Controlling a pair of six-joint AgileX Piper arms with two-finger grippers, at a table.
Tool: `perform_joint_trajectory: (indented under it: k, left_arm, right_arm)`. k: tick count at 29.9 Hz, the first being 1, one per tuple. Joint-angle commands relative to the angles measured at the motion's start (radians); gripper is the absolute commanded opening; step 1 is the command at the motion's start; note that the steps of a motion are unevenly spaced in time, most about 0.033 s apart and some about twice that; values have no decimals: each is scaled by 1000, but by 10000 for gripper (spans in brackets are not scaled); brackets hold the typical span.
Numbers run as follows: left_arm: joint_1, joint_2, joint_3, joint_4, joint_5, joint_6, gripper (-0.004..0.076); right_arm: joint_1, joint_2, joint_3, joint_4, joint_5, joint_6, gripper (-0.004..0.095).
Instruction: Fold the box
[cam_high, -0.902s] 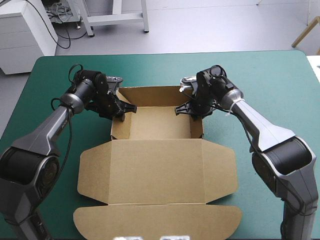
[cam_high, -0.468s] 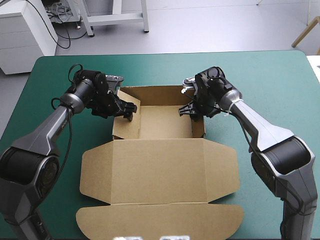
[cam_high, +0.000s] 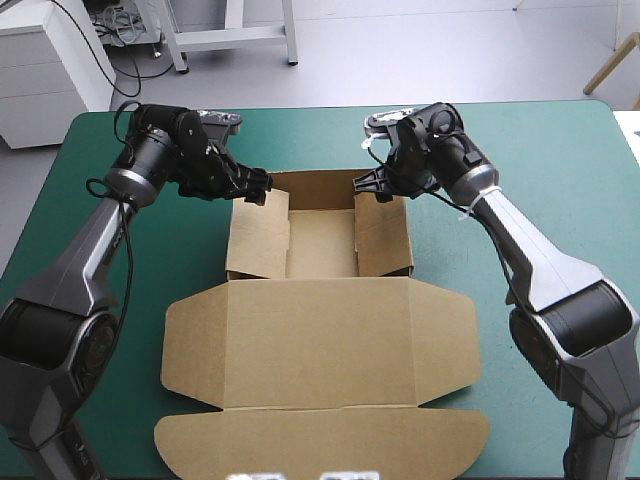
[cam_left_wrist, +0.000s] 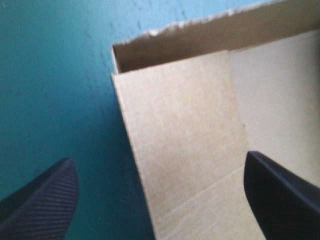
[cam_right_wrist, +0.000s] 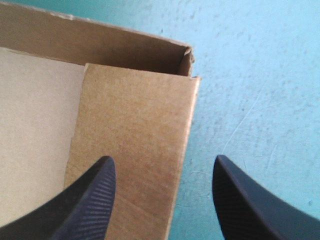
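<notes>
Brown box (cam_high: 320, 330) sits mid desk (cam_high: 540, 160), on the teal-green cover, half built: the far part is an open tray with walls up, the lid (cam_high: 318, 340) lies flat on the near side of the tray, its side flaps and front flap spread out on the cover. Left gripper (cam_high: 256, 190) is at the tray's far-left corner, black fingers (cam_left_wrist: 42, 202) wide apart, gripping nothing. From its wrist camera one finger is over bare cover outside the box, the other over the inside of the tray, and the left side wall (cam_left_wrist: 180, 145) runs between them, leaning inward. Can't tell if either finger touches the board. Right gripper (cam_high: 370, 184) is at the tray's far-right corner, its fingers also spread and empty, one over the right side wall (cam_right_wrist: 132, 145), which tilts into the tray, the other over the cover just outside the box. Far wall (cam_high: 320, 182) stands upright between the two grippers. Both arms come in from the box's two sides, wrists above the far corners
</notes>
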Motion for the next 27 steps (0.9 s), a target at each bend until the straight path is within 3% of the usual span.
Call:
perform_joint_trajectory:
  k: [1, 3, 6, 8, 11, 12, 19, 27]
  left_arm:
    - [-2, -56, -113, 14, 60, 19, 634]
    - [-2, -61, -169, 25, 60, 28, 620]
    - [0, -71, -284, 25, 60, 28, 511]
    - [0, -82, -357, 25, 60, 28, 358]
    - [0, -119, -416, 32, 60, 81, 40]
    - [0, -140, -417, 35, 60, 102, -3]
    - [0, -310, -294, 94, 62, 104, -10]
    - [0, -605, 130, 106, 60, 201, -10]
  right_arm:
    - [-6, -103, -38, -31, -17, -1, 536]
    - [-6, -123, -38, -31, -17, -1, 536]
    - [-6, -148, -38, -31, -17, -8, 536]
    - [-6, -158, -38, -31, -17, 9, 536]
    - [-6, -166, -36, -26, -17, 32, 533]
    - [-6, -166, -35, -24, -17, 37, 531]
    - [-6, -166, 32, -1, -17, 38, 532]
    - [-6, -138, 95, 18, -17, 38, 526]
